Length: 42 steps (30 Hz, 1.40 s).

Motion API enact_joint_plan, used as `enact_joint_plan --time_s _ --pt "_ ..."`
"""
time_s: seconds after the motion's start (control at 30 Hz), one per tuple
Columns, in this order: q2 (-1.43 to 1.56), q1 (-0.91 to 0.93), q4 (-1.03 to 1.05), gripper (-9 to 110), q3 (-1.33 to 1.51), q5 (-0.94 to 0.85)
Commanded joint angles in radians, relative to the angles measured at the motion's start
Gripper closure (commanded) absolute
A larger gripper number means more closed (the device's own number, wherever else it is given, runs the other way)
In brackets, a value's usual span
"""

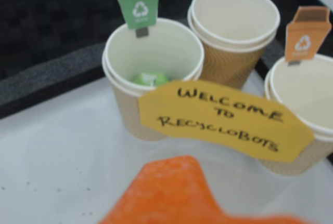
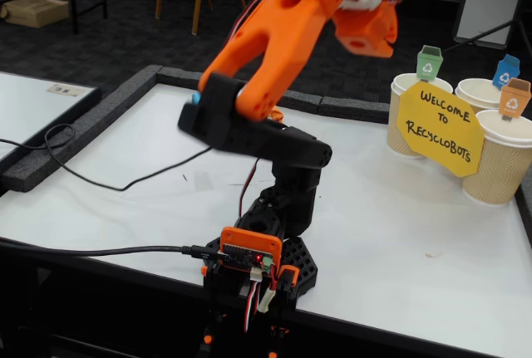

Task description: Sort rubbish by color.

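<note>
In the wrist view a light green paper wad [image 1: 147,79] lies at the bottom of the paper cup [image 1: 156,52] that carries the green bin tag [image 1: 138,3]. One orange finger [image 1: 171,193] of my gripper fills the bottom edge, short of the cups, with nothing against its tip. The fixed view shows my gripper [image 2: 370,30] raised high, left of the cups [image 2: 407,117] and above them, holding nothing. A small light blue bit [image 2: 196,99] peeks out behind the arm's black joint; I cannot tell whether it is the blue wad.
Cups with a blue tag [image 1: 234,16] and an orange tag [image 1: 307,94] stand beside the green one, and both look empty. A yellow "Welcome to Recyclobots" sign [image 1: 229,117] hangs in front of them. Black foam edging [image 2: 83,138] borders the white table [image 2: 399,233]. A black cable [image 2: 108,179] crosses the left.
</note>
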Motion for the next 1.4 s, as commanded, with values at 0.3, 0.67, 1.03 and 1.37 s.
enact_joint_plan --time_s 0.3,0.67,1.03,1.37 --pt "0.258 -0.026 0.029 101 0.063 -0.02" --pt "0.273 -0.192 0.06 101 0.078 -0.02" --pt "0.273 -0.589 0.058 101 0.138 -0.02" --pt "0.27 -0.882 0.054 101 0.167 -0.02"
